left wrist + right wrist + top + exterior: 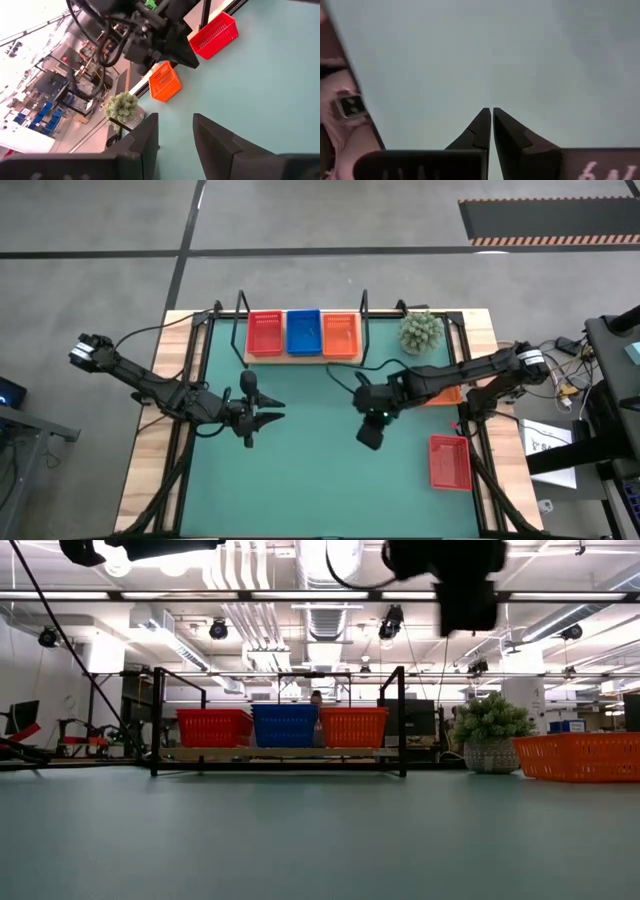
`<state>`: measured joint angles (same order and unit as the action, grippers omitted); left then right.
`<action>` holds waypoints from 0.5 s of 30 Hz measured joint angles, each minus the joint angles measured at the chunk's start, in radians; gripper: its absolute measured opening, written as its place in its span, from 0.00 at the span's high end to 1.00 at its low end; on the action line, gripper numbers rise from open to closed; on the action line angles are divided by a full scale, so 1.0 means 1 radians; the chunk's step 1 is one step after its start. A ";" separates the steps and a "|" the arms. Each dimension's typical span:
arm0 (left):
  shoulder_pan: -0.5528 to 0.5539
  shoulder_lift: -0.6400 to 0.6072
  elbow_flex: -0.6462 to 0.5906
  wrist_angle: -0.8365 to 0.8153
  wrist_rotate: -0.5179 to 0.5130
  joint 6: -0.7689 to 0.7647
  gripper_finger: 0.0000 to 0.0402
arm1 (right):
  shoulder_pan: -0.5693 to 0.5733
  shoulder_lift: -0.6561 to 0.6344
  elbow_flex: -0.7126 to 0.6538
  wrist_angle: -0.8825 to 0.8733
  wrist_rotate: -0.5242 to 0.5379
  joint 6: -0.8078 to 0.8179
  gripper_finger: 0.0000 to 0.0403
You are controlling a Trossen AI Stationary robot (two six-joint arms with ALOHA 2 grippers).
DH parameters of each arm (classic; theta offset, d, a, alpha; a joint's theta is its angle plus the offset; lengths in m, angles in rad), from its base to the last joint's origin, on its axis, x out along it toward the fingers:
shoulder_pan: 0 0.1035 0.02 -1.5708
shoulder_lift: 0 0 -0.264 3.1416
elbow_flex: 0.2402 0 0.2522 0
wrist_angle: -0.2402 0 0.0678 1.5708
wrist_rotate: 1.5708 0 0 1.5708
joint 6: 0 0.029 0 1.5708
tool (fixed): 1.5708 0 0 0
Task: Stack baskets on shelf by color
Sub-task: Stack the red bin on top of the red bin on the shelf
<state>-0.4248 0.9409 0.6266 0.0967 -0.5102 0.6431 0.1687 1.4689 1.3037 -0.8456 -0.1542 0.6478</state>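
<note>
— Toward the right edge of the high view, what still lies loose?

— Two baskets. The red basket (450, 462) sits at lower right on the green tabletop (300, 470), long axis running up and down the frame. The orange basket (445, 395) lies under my right arm at mid-right, so only its edge shows there.

— And the shelf?

— The shelf (300, 357) stands at upper centre, holding a red stack (265, 334), a blue stack (303, 331) and an orange stack (341, 335), side by side.

— Where are your tools?

— My right tool (369, 437) hangs just right of centre, fingers pressed together with nothing between them; its own camera shows the tips (491, 116) meeting over bare green. My left tool (262, 408) waits left of centre, fingers spread and empty.

— Which arm goes next?

— The right, I judge. Both loose baskets lie to the right of my right tool: the orange one up and right, the red one down and right. The left tool is well apart from both.

— Any writing?

— A pale mark shows on my right finger at the lower right of the wrist view, possibly lettering, but I cannot read it. The baskets show no labels.
</note>
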 joint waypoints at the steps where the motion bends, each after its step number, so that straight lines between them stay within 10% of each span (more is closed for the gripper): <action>1: 0.000 0.000 0.000 0.000 0.000 0.004 0.74 | 0.007 0.000 0.000 -0.039 -0.001 0.030 0.97; 15: 0.000 -0.001 0.005 0.002 -0.023 0.080 0.74 | 0.168 0.000 0.000 -0.347 -0.057 0.495 0.90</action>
<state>-0.4248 0.9401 0.6321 0.0988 -0.5336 0.7231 0.3367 1.4685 1.3037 -1.1923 -0.2111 1.1423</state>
